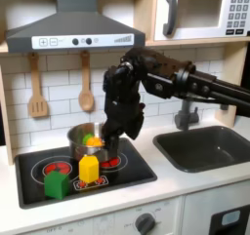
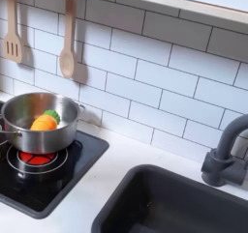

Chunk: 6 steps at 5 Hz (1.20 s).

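In the first exterior view my black gripper [image 1: 107,153] points down over the black stove top [image 1: 29,166]. It hangs just right of a silver pot [image 1: 80,139] and behind and to the right of a yellow block [image 1: 89,170]. Its fingers merge with the dark arm, so their spacing is unclear and nothing shows between them. The pot [image 2: 39,129] holds an orange piece of toy food [image 2: 43,124] with a green bit beside it. A green block [image 1: 57,184] stands at the stove's front left.
A dark sink [image 1: 210,146] with a grey faucet [image 1: 186,112] lies to the first exterior view's right. A wooden spatula [image 1: 37,88] and spoon [image 1: 86,83] hang on the tiled wall. The range hood [image 1: 73,29] and a microwave [image 1: 205,13] sit overhead.
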Each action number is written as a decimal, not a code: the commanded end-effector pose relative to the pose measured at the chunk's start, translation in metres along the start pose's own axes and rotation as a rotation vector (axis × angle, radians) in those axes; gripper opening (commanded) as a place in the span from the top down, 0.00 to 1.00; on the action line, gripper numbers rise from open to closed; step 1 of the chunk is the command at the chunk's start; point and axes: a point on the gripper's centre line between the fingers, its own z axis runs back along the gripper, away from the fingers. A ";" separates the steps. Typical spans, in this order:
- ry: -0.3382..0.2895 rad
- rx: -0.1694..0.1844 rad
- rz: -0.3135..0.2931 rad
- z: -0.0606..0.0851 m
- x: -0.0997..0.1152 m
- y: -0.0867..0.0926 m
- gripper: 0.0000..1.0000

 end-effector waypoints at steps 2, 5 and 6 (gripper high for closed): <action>0.118 -0.107 -0.118 -0.008 -0.054 -0.049 0.00; 0.193 -0.260 -0.244 -0.005 -0.096 -0.121 0.00; 0.181 -0.312 -0.267 0.004 -0.093 -0.147 0.00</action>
